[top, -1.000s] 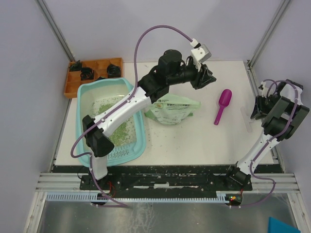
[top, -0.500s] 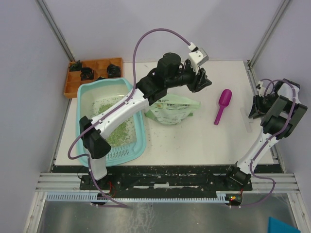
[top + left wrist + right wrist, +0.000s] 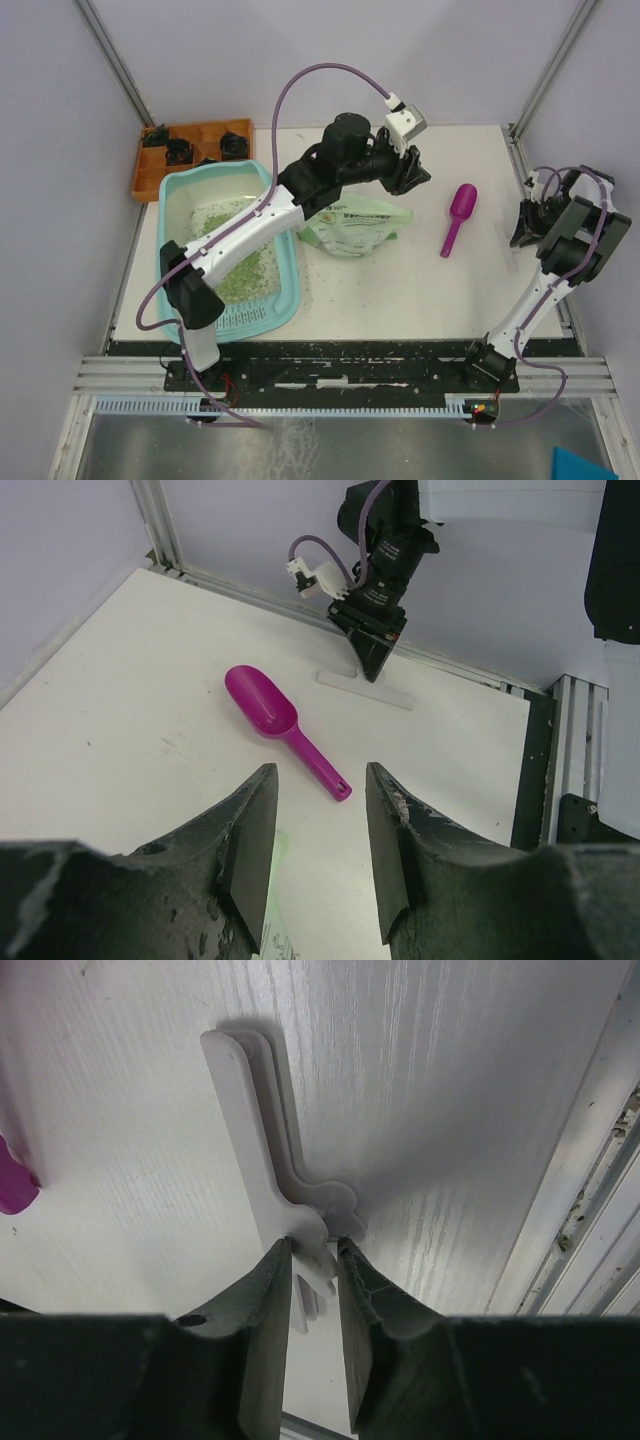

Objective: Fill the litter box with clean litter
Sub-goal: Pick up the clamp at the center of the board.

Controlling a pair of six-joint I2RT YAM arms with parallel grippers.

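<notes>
Box point(image 3: 215, 170), 9 o'clock: litter point(image 3: 240, 280) thin. Left jaws spread toward scoop point(image 3: 265, 705), likely for pickup. Right jaws narrowed astride strip point(image 3: 240, 1120); grip unclear.

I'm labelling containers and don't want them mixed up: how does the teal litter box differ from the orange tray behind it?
The litter box is light teal; the tray is orange. The litter box is larger than the tray. The litter box is one open basin with green litter inside; the tray is divided into compartments holding small black objects. Both are rectangular, open-topped and at the left of the table.
</notes>
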